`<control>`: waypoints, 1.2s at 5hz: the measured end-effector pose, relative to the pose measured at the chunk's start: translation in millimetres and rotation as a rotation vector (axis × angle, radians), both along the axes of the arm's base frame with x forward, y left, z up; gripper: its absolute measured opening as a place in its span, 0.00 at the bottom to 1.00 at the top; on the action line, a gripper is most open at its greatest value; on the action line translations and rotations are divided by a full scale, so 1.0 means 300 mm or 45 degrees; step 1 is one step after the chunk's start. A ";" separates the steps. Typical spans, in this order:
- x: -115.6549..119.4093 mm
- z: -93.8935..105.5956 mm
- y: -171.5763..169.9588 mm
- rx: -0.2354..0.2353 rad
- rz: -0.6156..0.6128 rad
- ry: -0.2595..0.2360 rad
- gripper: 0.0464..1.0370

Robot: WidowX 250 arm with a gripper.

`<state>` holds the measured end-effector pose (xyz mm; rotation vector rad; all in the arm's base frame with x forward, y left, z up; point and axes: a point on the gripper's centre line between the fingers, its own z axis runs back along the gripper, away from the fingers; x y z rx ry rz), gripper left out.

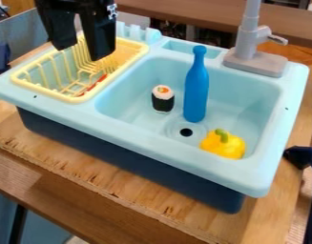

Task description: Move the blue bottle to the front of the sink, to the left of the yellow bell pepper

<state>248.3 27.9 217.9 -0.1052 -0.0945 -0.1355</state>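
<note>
Camera view: rack (74,99) near sushi (162,101), bottle (196,88)

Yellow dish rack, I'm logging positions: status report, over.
Gripper open and empty, over yellow dish rack. Red item lying in rack. Rack's upright prongs beside it, possibly in the way.

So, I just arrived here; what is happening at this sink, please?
The black gripper hangs open above the yellow dish rack, holding nothing. Something red lies in the rack. In the light blue sink are a toy sushi roll, a blue bottle and, near the drain, a yellow bell pepper.
</note>
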 end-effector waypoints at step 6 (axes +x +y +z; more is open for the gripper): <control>0.373 -0.140 -0.101 -0.030 0.051 0.039 0.96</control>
